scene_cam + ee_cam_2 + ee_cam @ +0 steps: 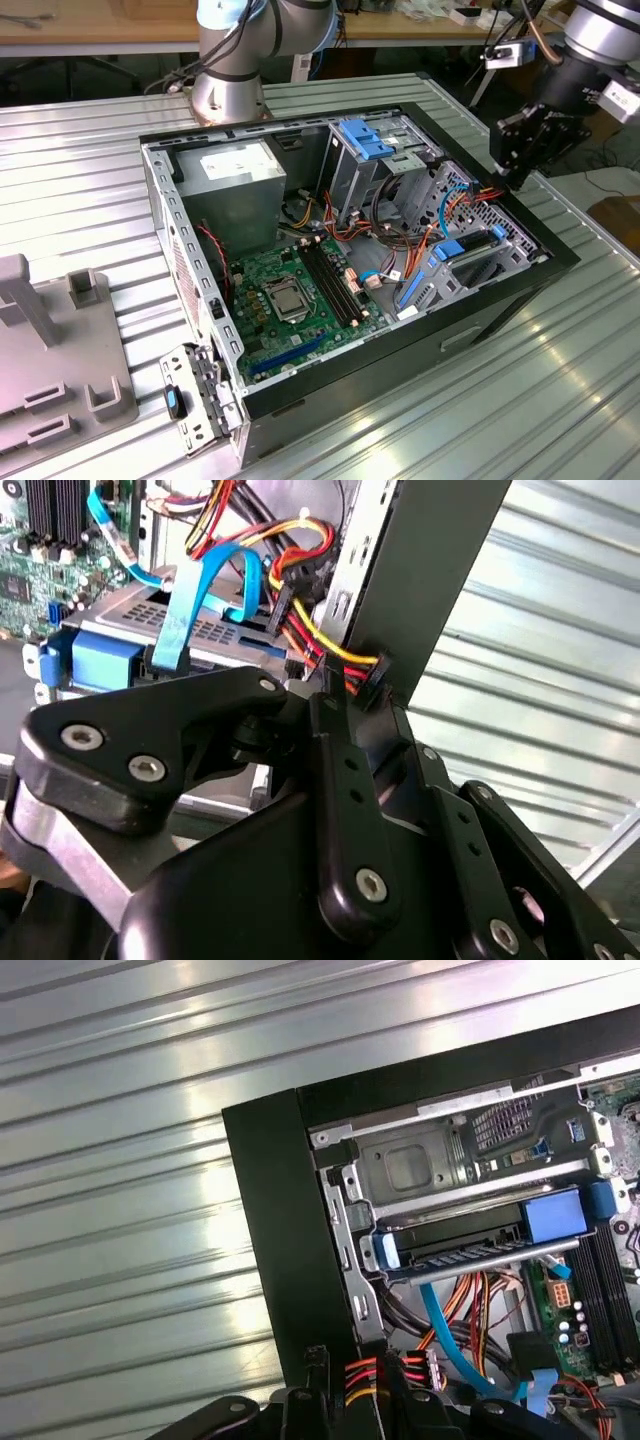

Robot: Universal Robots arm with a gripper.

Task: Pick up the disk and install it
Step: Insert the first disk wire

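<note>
Your disk [467, 250] lies flat in its bay at the lower right of the case [330, 372] in the exterior view. In the first wrist view the disk [470, 1244] is tucked under the metal cage with two blue tabs [552, 1215] showing at its ends. You can read that as a drive already seated, not one waiting to be picked. Just beside it, at the right rim of the case, your gripper [512, 180] reaches down over the edge. In the second wrist view the gripper [350, 695] looks still part open at the black power plug [368, 678]; its jaws have yet to pinch the plug from either side. A hold there would probably keep the plug's flat face turned toward the drive's sockets, and the red, yellow and black wires [300, 630] trail back into the case with slack. Counting up, you have one disk, one gripper, one plug at the gripper and two blue cables [185, 610] looping over the bay. There is also one grey power supply box [235, 172] at the upper left of the case. All of it rests on one ribbed metal table [90, 180].
</note>
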